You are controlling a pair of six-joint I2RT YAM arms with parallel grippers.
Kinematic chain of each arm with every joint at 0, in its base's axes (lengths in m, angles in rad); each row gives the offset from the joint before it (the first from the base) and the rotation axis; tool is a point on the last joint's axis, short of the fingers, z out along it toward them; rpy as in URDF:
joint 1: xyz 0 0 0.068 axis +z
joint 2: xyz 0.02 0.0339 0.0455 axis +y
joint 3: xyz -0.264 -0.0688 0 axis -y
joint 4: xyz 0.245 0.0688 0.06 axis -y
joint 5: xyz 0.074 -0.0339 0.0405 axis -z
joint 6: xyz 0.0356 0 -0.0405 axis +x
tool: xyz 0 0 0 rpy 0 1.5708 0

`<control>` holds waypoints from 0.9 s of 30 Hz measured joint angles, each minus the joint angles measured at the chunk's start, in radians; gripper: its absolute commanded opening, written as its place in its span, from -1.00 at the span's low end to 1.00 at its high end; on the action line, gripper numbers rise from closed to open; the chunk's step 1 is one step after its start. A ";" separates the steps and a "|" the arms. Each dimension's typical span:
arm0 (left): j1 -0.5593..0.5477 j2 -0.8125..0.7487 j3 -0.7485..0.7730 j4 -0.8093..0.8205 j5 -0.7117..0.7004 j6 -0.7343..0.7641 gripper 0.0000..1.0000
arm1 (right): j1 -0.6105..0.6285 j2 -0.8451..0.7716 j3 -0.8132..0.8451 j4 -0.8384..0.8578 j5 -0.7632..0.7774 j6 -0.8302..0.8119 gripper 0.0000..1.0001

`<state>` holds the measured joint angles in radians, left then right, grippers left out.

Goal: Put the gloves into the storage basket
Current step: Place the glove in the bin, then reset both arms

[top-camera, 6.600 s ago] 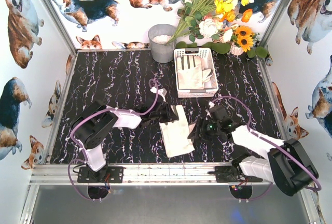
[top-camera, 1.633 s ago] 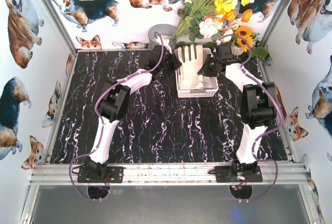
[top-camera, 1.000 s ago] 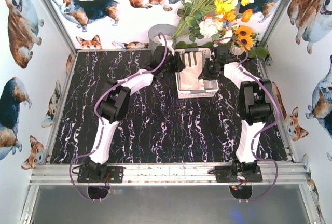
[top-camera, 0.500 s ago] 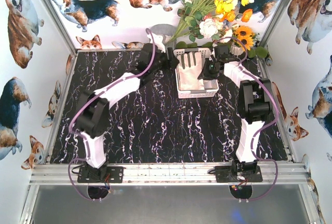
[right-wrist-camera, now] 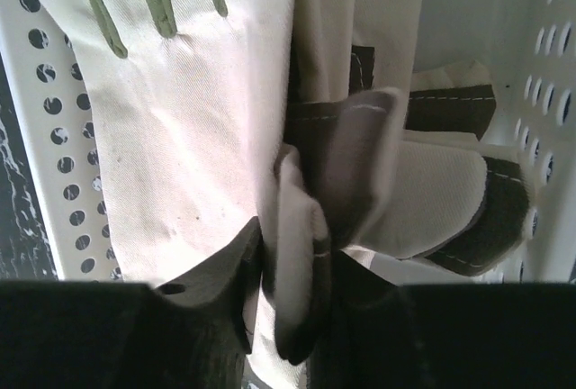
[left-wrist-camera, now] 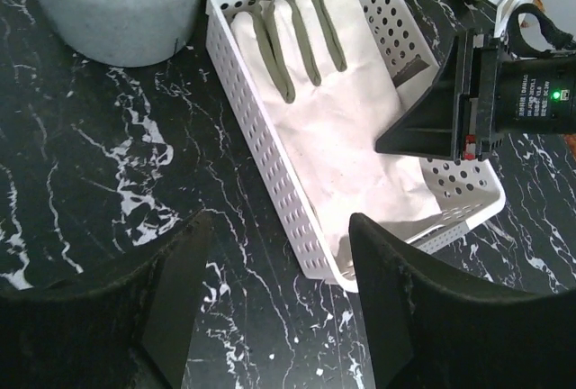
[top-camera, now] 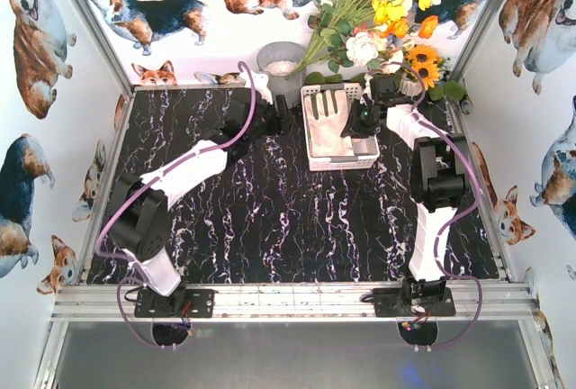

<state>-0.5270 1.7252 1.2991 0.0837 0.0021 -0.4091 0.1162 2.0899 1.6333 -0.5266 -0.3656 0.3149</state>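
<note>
The white storage basket [top-camera: 311,137] stands at the back of the table. A cream glove [top-camera: 329,115] with grey-green finger strips lies on top inside it, fingers toward the back wall. My left gripper [top-camera: 286,114] is open and empty just left of the basket; in its wrist view [left-wrist-camera: 279,317] it hovers over the dark table beside the basket [left-wrist-camera: 261,164] and the glove [left-wrist-camera: 333,110]. My right gripper [top-camera: 359,123] reaches into the basket from the right. It is shut on a fold of glove fabric [right-wrist-camera: 301,254], next to a glove with dark panels [right-wrist-camera: 450,200].
The grey metal bucket [top-camera: 281,63] stands just left of the basket, close to my left gripper, and also shows in the left wrist view [left-wrist-camera: 108,2]. A flower bouquet [top-camera: 378,20] hangs over the basket's back right. Printed walls enclose the table.
My left gripper has let go of the glove and drawn back to the left, away from the basket. The glove now lies flat in the basket. My right gripper has moved from the front of the table into the basket.
</note>
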 measured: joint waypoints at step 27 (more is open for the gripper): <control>0.007 -0.499 -0.208 -0.251 -0.280 0.085 0.99 | 0.011 -0.693 -0.316 0.017 0.200 -0.060 0.93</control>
<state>-0.5201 1.2259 1.0908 -0.1669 -0.2779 -0.3237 0.1276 1.3968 1.3170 -0.5098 -0.1658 0.2546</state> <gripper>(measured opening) 0.995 0.947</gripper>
